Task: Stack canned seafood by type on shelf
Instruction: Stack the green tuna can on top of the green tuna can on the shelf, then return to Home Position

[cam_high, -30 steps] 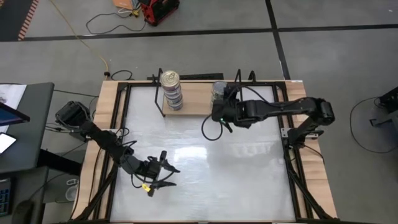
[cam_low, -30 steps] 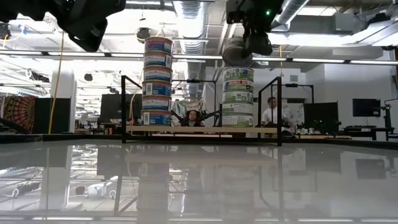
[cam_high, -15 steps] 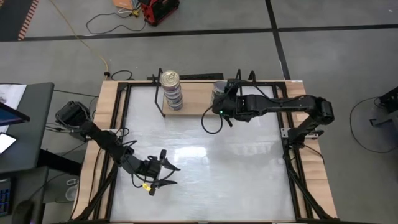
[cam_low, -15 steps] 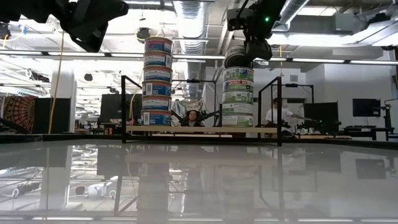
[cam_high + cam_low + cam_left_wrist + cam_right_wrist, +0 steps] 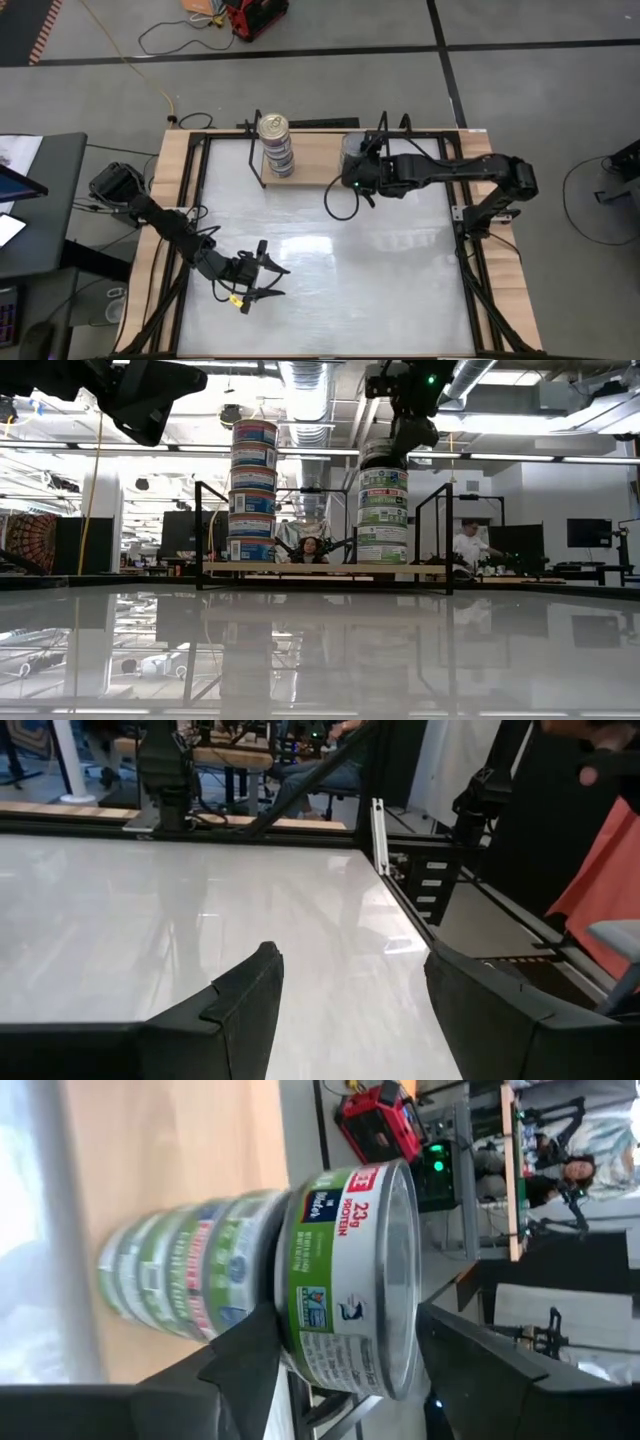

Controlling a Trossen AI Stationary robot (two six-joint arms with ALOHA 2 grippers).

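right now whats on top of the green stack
A green tin sits on the green stack, between the right gripper's fingers. Its lid is hidden by the gripper.

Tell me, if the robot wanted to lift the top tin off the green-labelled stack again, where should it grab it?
Probably by its curved side wall, coming down from above with one finger on each side. The top green tin is round and flat, sitting level on the green stack, so opposite sides offer even contact. The right tool already straddles it that way, with shelf ends clear of it.
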